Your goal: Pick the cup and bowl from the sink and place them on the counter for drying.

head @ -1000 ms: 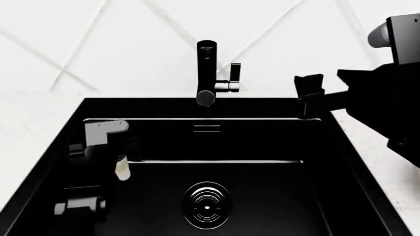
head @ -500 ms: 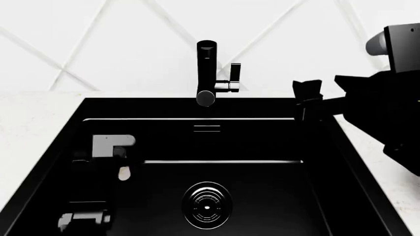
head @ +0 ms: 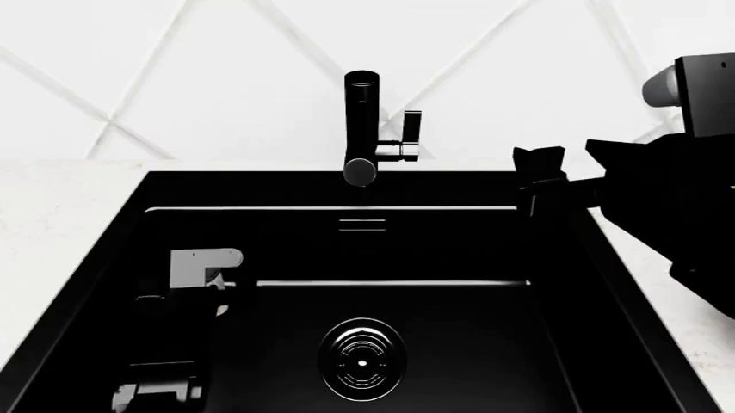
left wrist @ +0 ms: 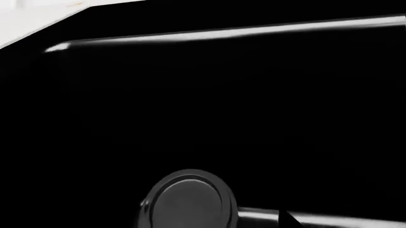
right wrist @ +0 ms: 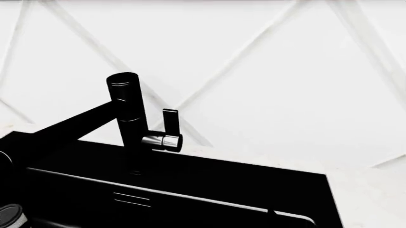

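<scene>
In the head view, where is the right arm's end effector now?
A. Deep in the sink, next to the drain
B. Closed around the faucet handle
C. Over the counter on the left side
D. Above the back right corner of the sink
D: the right end effector is above the back right corner of the sink, away from the drain and the faucet.

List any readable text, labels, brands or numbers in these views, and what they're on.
None readable in any of the three views.
The faucet is plain black, no brand mark visible.
The sink and its drain carry no lettering.
The counter shows only faint speckle, no print.
The robot arms show no legible markings.
</scene>
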